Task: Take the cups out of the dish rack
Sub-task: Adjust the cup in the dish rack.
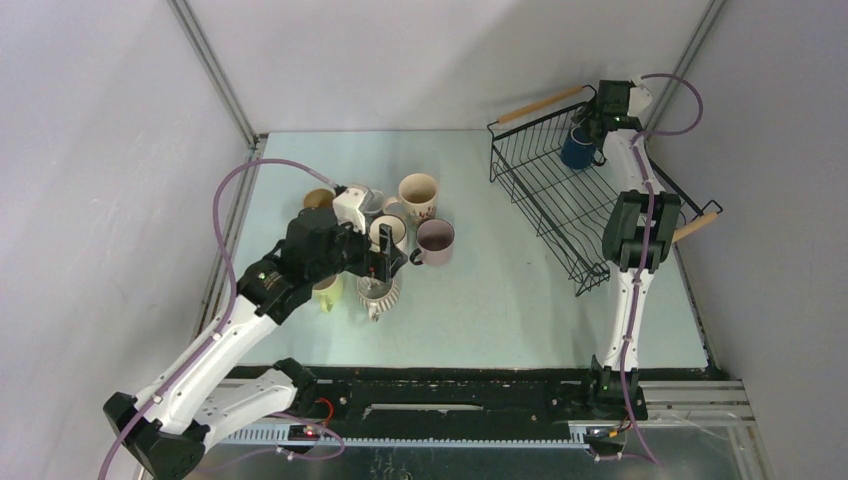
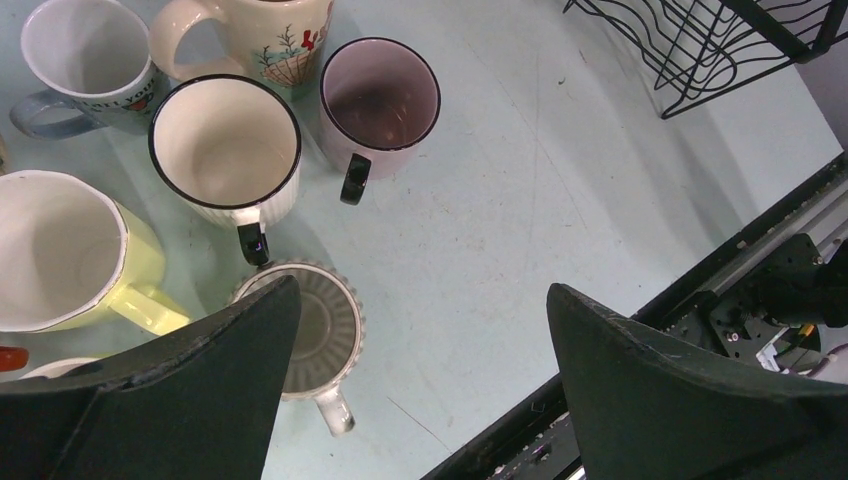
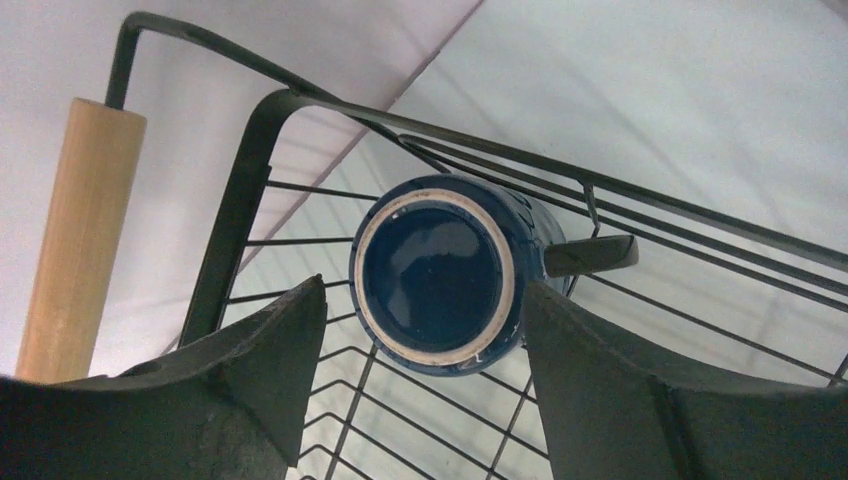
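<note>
Right end effector [image 3: 422, 288] spread around dark blue cup [image 3: 432, 268], left end effector [image 2: 422, 288] released

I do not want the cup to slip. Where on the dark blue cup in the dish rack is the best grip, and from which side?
Grip the round wall of the dark blue cup near its base, coming from the base side. It sits in the dish rack base toward the right gripper, mouth hidden. Keep the grip clear of the handle, which sticks out sideways.
</note>
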Motion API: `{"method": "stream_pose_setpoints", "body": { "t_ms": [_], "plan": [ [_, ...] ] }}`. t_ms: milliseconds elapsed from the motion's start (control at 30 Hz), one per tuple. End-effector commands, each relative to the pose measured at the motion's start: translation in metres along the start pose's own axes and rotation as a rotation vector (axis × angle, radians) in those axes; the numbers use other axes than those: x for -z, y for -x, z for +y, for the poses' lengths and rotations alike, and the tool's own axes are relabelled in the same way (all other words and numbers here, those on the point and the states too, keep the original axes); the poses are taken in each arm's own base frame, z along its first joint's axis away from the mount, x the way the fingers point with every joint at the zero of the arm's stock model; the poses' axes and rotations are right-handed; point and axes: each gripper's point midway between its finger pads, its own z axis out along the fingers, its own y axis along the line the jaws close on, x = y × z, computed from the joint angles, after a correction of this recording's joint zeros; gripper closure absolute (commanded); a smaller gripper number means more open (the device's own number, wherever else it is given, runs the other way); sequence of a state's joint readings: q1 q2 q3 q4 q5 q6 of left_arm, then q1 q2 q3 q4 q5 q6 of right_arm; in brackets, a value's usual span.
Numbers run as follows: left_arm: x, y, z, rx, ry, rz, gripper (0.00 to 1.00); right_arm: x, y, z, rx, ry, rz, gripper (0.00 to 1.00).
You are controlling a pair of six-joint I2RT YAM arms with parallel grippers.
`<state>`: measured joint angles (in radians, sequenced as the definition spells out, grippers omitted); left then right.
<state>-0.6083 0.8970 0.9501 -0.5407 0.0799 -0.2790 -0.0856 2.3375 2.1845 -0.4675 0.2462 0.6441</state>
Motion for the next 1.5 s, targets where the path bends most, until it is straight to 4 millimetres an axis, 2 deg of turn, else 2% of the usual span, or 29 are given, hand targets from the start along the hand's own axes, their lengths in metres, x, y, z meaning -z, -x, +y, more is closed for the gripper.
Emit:
{"method": "stream_pose_setpoints", "body": {
  "t_ms": [0, 167, 733, 933, 1100, 1467],
  "plan": [
    [-0.003, 0.006, -0.002, -0.017, -0.018, -0.020, 0.00, 0.001, 0.030, 0.014, -0.009, 0.025, -0.096, 0.23],
    [-0.004, 0.004, -0.003, -0.015, -0.025, -0.011, 0.00, -0.003, 0.024, 0.012, 0.016, 0.019, -0.085, 0.27],
    [-0.010, 0.001, -0.005, -0.007, -0.038, 0.010, 0.00, -0.020, 0.005, 0.009, 0.044, 0.025, -0.045, 0.28],
    [-0.010, 0.000, -0.005, -0.007, -0.036, 0.013, 0.00, -0.021, -0.001, 0.015, 0.047, 0.043, -0.031, 0.35],
    [-0.010, 0.000, -0.005, -0.008, -0.038, 0.014, 0.00, -0.013, -0.012, 0.024, 0.058, 0.058, -0.015, 0.42],
    [-0.009, 0.001, -0.008, -0.003, -0.049, 0.010, 0.00, 0.027, -0.028, 0.044, 0.021, 0.109, 0.019, 0.53]
  ]
}}
